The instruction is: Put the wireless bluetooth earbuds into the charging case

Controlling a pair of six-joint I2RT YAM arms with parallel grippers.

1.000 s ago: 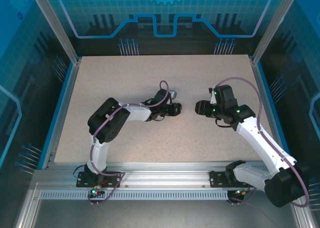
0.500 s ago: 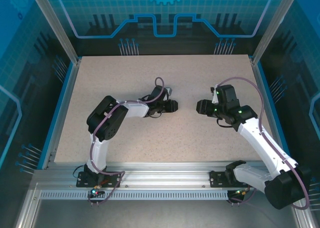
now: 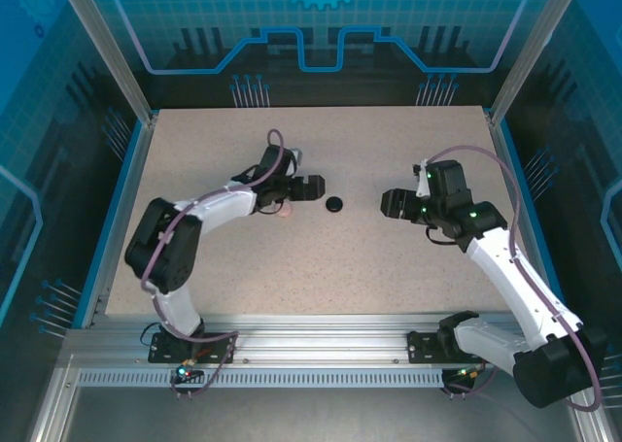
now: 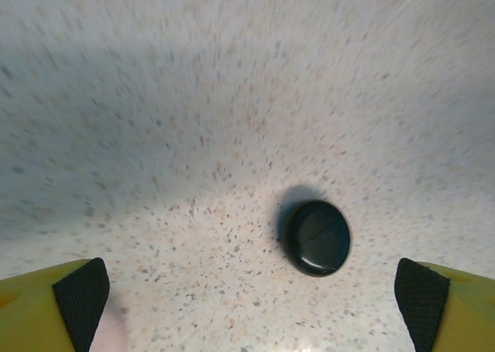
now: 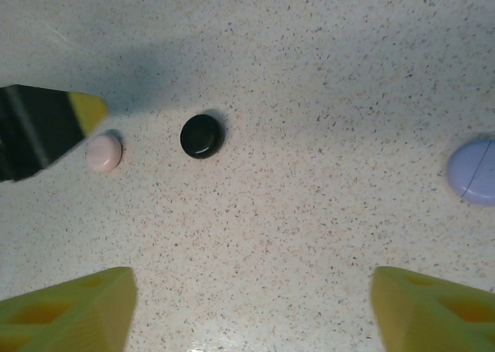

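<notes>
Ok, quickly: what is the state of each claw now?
Left claw: open, holding nothing.
Right claw: open, holding nothing.

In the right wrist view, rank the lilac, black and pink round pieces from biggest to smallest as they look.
1. lilac round piece, though the frame edge cuts it off.
2. black round piece.
3. pink round piece, only slightly smaller; nearly alike.

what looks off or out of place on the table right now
Nothing stands out. The black round piece, the pink one and the lilac case lie flat and apart on the table, nothing spilled or tipped. The left gripper and right gripper are open and empty.
</notes>
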